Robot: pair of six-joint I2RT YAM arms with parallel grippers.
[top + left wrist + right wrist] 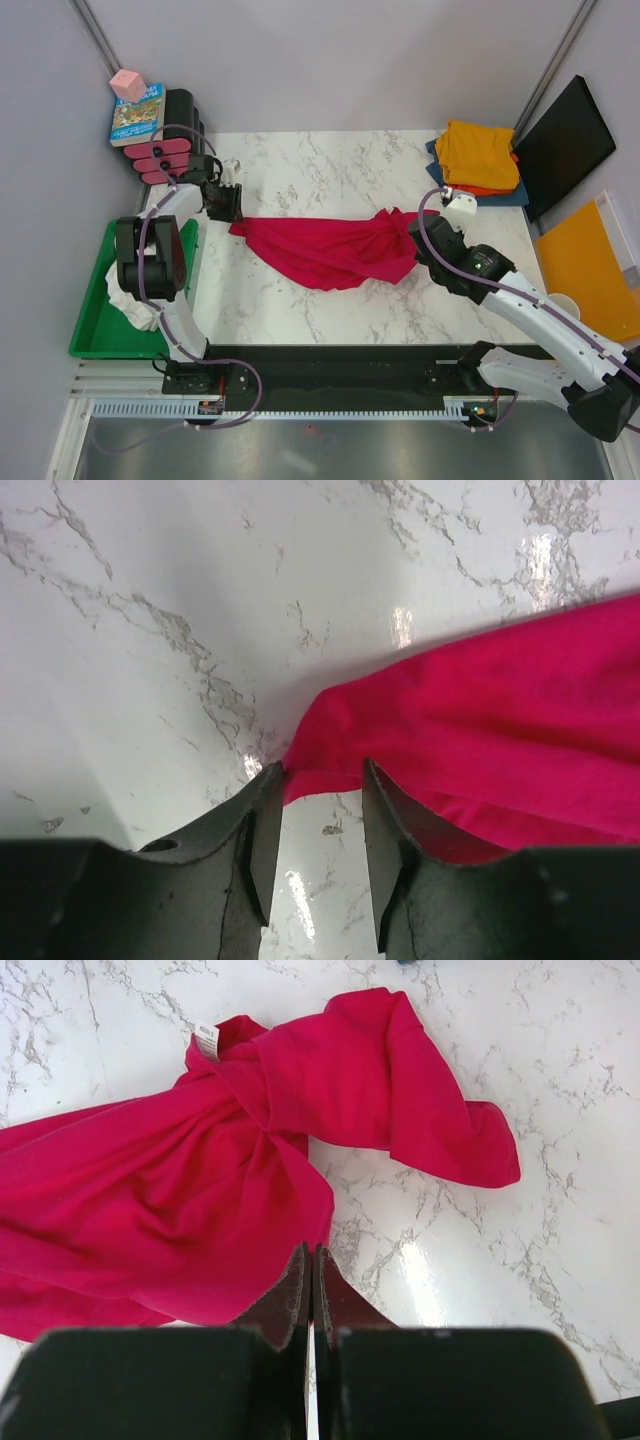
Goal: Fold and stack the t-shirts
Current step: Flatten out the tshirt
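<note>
At the table's [320, 160] centre, the red shirt [330, 252] lies unfolded and bunched, drawn out in a band from left to right. The left gripper [320, 772] stands open at the shirt's left end, its jaws straddling the cloth's corner without closing on it. The right gripper [309, 1258] sits at the right end, jaws pressed together with no gap. Its tips meet the cloth's near edge, but whether any fabric is pinched cannot be told. At the far right corner, a pile [478, 155] of folded shirts, yellow-orange over orange and blue, is judged to be the finished part of the work. The red shirt has no fold yet: it is to be spread flat, folded and placed on the pile.
</note>
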